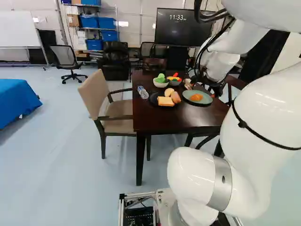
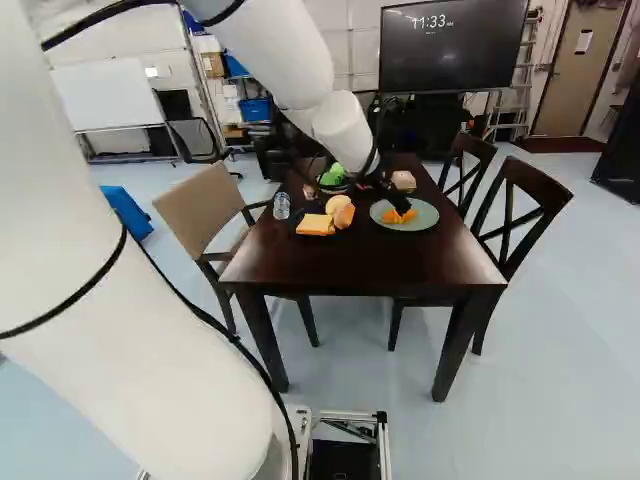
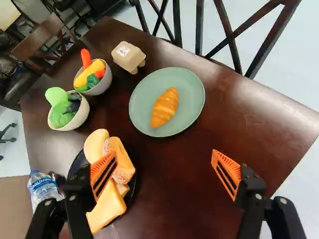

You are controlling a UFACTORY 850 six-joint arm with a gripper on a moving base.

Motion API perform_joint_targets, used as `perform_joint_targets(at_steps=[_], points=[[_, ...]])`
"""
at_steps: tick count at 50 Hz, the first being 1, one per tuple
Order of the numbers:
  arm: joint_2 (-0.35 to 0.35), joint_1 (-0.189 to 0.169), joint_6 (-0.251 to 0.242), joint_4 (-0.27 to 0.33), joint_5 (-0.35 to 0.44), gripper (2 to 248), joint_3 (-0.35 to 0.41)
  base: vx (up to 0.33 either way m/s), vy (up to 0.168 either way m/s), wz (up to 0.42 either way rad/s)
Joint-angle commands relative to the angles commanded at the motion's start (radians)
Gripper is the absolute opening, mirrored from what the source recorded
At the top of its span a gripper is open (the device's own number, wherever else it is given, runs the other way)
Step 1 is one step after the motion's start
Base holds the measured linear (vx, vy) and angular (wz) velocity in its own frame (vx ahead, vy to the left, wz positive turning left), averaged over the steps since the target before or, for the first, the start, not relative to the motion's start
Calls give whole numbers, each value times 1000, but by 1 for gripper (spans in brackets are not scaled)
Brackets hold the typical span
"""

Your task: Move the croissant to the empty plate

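"Finding the croissant where?"

"On the green plate, right of the black plate holding bread."

"And the gripper?"

"Released, its two orange-padded fingers spread wide above the dark table."

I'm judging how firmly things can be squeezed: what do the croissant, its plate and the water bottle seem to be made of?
Croissant: probably painted plastic or foam, judging by its even orange-gold colour and slight sheen.
Plate: smooth, pale green, perhaps glazed ceramic or hard plastic.
Water bottle: likely thin clear plastic, see-through with a printed label.
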State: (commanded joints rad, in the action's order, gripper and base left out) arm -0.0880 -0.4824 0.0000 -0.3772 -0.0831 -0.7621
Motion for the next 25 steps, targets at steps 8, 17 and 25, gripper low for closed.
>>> perform_joint_targets(at_steps=[8, 17, 25], points=[[-31, 22, 0, 0, 0, 247, 29, 0, 0, 0], [-53, 51, 0, 0, 0, 247, 50, 0, 0, 0], [-71, 78, 0, 0, 0, 247, 67, 0, 0, 0]])
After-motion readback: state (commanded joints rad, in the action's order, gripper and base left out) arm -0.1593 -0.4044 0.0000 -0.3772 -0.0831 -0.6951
